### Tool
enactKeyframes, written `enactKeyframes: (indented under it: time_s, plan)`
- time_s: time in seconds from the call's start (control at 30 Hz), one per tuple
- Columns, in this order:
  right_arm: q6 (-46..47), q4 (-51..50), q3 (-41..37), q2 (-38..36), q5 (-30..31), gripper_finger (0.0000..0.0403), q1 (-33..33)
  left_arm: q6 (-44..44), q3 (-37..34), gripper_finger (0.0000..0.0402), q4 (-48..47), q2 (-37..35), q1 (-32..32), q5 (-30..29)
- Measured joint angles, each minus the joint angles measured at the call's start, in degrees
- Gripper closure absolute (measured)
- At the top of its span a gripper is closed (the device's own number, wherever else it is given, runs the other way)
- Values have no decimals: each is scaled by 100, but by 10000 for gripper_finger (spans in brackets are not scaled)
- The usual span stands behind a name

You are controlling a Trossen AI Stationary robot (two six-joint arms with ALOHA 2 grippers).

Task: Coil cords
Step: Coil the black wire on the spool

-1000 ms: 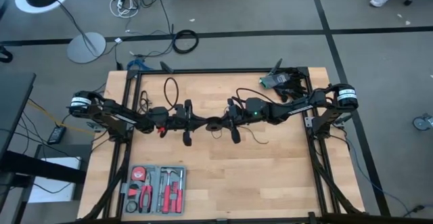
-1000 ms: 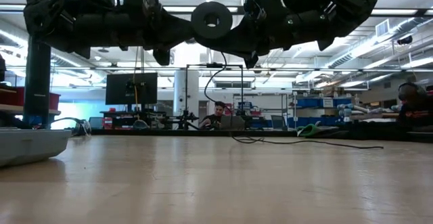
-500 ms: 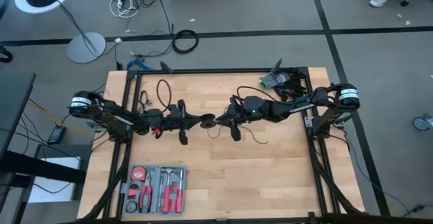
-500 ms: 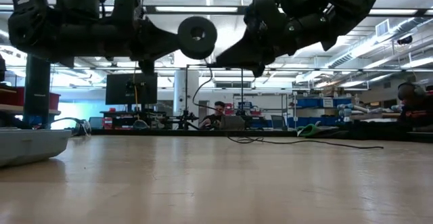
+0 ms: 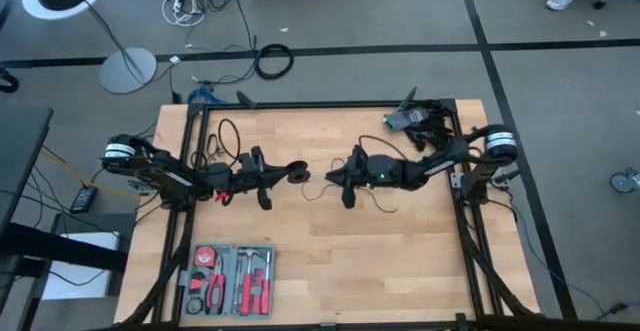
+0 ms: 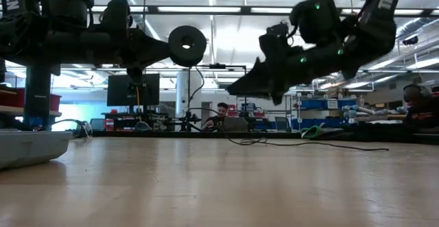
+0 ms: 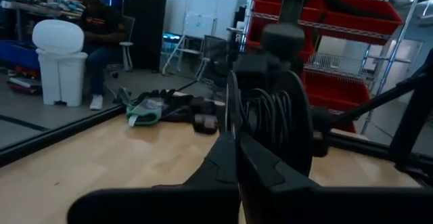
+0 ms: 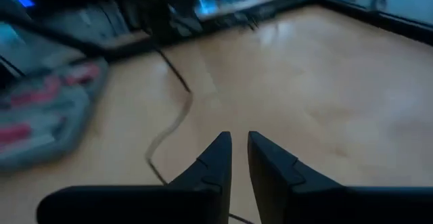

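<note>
Handling: you have a light, limp wire [image 5: 375, 203]; judge it prone to tangle.
Puck: round disc [image 6: 187, 46] raised off the table [image 5: 400, 261], clamped in your left gripper [image 5: 287, 171], wire turns wound on it.
Right gripper [image 5: 333, 179]: fingers slightly parted, grasping nothing, just beside the hanging wire.
Hold: take the slack near the puck.
Count: one wire, one puck, two grippers.

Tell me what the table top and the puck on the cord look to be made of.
Table top: looks like pale wood, plank seams and grain visible, with a slight sheen in the low view. Puck: matte black, likely plastic or rubber; the look leaves it open.
</note>
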Motion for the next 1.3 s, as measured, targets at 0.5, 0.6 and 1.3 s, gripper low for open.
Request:
enactKeyframes:
  time_s: [0.5,0.6,1.3]
  plan:
    - [195,566,800,1327,-1359,284,164,-97,4,401,-178,-2,0,-105]
    - [177,433,803,1329,-1408,273,164,-95,4,401,-189,-2,1,-154]
    - [-181,-1688,1268,1037,-1015,396,160,-93,4,401,-191,-2,1,-228]
